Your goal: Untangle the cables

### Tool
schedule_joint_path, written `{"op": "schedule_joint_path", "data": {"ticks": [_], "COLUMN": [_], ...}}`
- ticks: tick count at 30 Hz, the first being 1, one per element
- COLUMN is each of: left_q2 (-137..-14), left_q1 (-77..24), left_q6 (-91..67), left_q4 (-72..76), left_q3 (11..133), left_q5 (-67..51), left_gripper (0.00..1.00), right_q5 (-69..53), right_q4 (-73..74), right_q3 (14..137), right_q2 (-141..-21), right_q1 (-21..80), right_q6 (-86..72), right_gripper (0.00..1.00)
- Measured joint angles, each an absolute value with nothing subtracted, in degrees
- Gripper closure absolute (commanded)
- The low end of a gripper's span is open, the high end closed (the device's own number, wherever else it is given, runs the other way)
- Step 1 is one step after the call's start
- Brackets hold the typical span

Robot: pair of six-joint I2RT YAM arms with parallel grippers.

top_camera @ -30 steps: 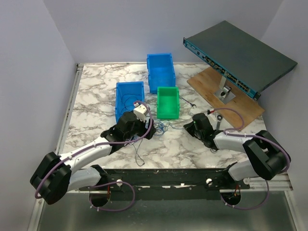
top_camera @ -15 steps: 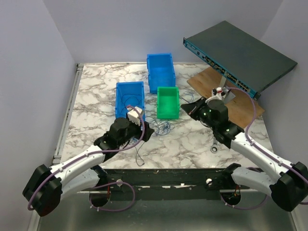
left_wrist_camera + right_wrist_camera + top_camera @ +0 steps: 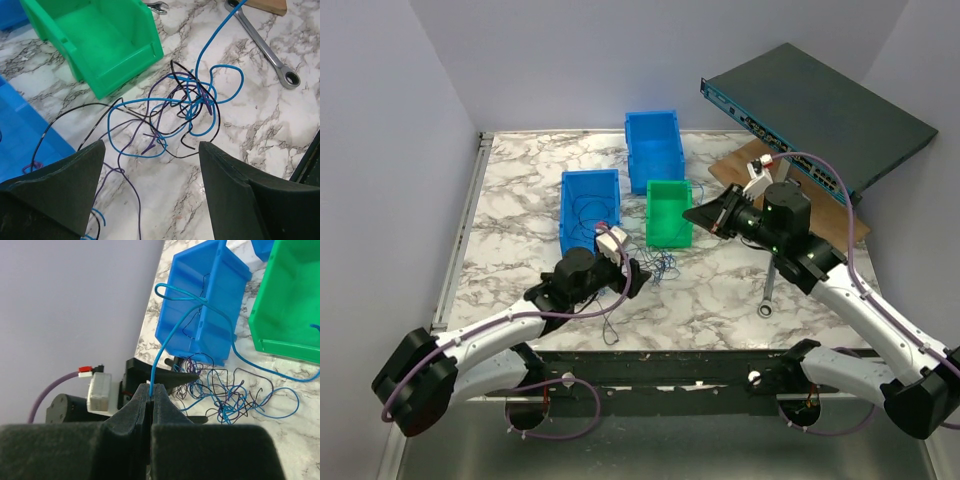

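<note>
Left gripper low at lower centre of top view, arm outstretched, jaws wide above tangled cables; right gripper raised centre-right, clamped on one blue cable.

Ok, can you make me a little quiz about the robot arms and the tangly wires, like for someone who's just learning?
1. True or false: the right gripper is shut on a blue cable.
2. Which silver thing lies just past the tangle of cables in the left wrist view? A) a wrench B) a spoon C) scissors
3. Fill the gap: the left gripper has its jaws ____ beside the tangle.

Key: 1 true; 2 A; 3 open.
</note>
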State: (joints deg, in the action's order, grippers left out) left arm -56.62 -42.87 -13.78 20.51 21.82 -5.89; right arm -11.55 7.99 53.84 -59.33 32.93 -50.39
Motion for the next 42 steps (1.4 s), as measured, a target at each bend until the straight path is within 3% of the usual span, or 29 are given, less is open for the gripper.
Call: {"op": "schedule_joint_path", "data": {"ticks": [4,6,9,11,15,19,32,37,42], "left_q2": [-62.28,-65.49,-70.81,-74.63,-81.08,-81.28,-65.56,-53.34,-43.94], "left_q1": [-44.82,-45.71,-46.65,-46.81,-46.89,-46.28,-31.55,-31.55,-31.55], "left_q6": [-11.94,-11.25,-10.50,-9.80,-9.85,-10.96,-20.56,-21.78,-22.00], "left_q4": [20.45,20.18,17.72,15.70,9.28,6.42,6.39,8.38,11.44], "left_q3": [24.91,27.33,31.81,35.07,41.06,41.32,28.03,22.59,18.02], "left_q5": [-5.89,-5.91,-5.93,-6.04,-4.45,-3.05,-1.08,0.99,0.86], "left_gripper": [0.22,0.29,0.67,1.00,1.00,1.00,1.00,1.00,1.00], "right_q5": [-12.73,-13.15,-13.85,-13.85,-9.65,3.70,48.73,48.58,35.59], "right_q4": [10.24,10.83,11.90,12.64,16.43,22.70,32.60,33.12,32.03], "right_q3": [55.68,56.25,57.47,58.35,61.08,64.75,73.54,73.01,70.83], "right_q2": [-58.81,-58.43,-57.87,-57.19,-53.76,-47.31,-33.06,-32.86,-39.92], "right_q1": [32.93,32.93,32.93,32.93,32.99,32.99,32.93,32.91,32.88], "right_q6": [-49.65,-49.54,-49.58,-49.69,-49.87,-49.04,-40.58,-36.84,-34.11], "right_gripper": [0.99,0.99,0.99,0.99,0.99,0.99,0.99,0.99,0.99]}}
